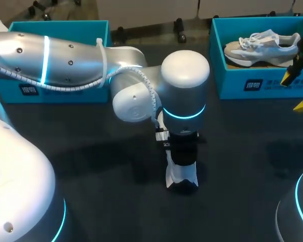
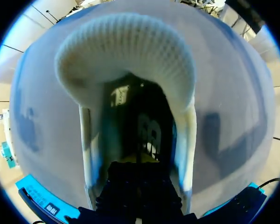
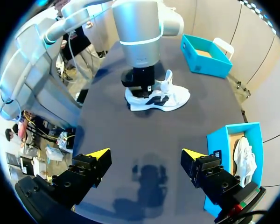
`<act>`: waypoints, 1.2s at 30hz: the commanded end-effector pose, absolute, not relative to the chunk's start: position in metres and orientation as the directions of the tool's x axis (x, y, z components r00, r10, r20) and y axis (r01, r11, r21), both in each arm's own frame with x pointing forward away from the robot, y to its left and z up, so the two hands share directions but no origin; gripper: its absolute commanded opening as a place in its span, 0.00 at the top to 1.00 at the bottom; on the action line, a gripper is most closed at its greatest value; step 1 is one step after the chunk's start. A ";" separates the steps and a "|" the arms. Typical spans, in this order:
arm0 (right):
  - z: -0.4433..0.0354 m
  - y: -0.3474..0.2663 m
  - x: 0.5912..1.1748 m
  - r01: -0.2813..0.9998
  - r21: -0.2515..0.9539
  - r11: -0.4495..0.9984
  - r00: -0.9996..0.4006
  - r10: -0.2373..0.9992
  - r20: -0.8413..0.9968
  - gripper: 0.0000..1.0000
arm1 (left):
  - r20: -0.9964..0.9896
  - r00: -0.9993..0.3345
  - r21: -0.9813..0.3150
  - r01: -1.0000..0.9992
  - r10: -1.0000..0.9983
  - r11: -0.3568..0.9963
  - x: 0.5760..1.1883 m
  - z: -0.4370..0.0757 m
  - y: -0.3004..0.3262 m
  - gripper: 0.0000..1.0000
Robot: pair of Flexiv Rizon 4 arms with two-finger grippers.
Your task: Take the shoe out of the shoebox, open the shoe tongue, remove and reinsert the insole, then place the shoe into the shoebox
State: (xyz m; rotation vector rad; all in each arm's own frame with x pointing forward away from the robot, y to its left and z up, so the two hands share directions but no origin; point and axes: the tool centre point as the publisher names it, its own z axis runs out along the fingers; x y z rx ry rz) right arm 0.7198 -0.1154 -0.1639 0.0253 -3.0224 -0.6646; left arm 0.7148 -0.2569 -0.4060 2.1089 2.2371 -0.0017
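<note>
One shoe (image 3: 158, 98) stands on the table (image 3: 130, 140). Down inside its mouth is the left gripper (image 2: 137, 184), jaws shut. Well apart from it, the right gripper (image 3: 144, 156) is spread wide, empty. Probably light, soft upper, floppy insole: pinch at the heel edge.

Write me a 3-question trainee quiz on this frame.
1. True or false: the right claw is open and holds nothing.
2. Where is the left claw? A) in the left box; B) down in the shoe on the table; C) beside the right claw.
3. Fill in: the second shoe lies in the ___ box.
Key: 1 true; 2 B; 3 right.
</note>
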 end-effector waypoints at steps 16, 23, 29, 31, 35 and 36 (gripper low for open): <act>-0.164 -0.115 0.722 -0.004 0.416 0.909 -0.999 -0.026 0.046 0.00 | -0.110 -0.076 0.222 0.970 0.991 0.099 0.730 -0.359 -0.254 1.00; -0.164 -0.115 0.722 -0.004 0.416 0.909 -0.999 -0.026 0.046 0.00 | -0.115 -0.080 0.269 0.957 0.990 0.109 0.739 -0.353 -0.258 0.87; -0.164 -0.115 0.722 -0.004 0.416 0.909 -0.999 -0.026 0.046 0.00 | -0.087 -0.068 0.295 0.951 0.994 0.091 0.742 -0.349 -0.257 0.57; -0.164 -0.115 0.722 -0.004 0.416 0.909 -0.999 -0.026 0.046 0.00 | -0.085 -0.065 0.295 0.951 0.994 0.087 0.740 -0.347 -0.256 0.06; -0.164 -0.115 0.722 -0.004 0.416 0.909 -0.999 -0.026 0.046 0.00 | -0.087 -0.067 0.290 0.953 0.994 0.090 0.738 -0.345 -0.254 0.00; -0.164 -0.115 0.722 -0.004 0.416 0.909 -0.999 -0.026 0.046 0.00 | -0.087 -0.068 0.287 0.954 0.994 0.091 0.737 -0.343 -0.253 0.00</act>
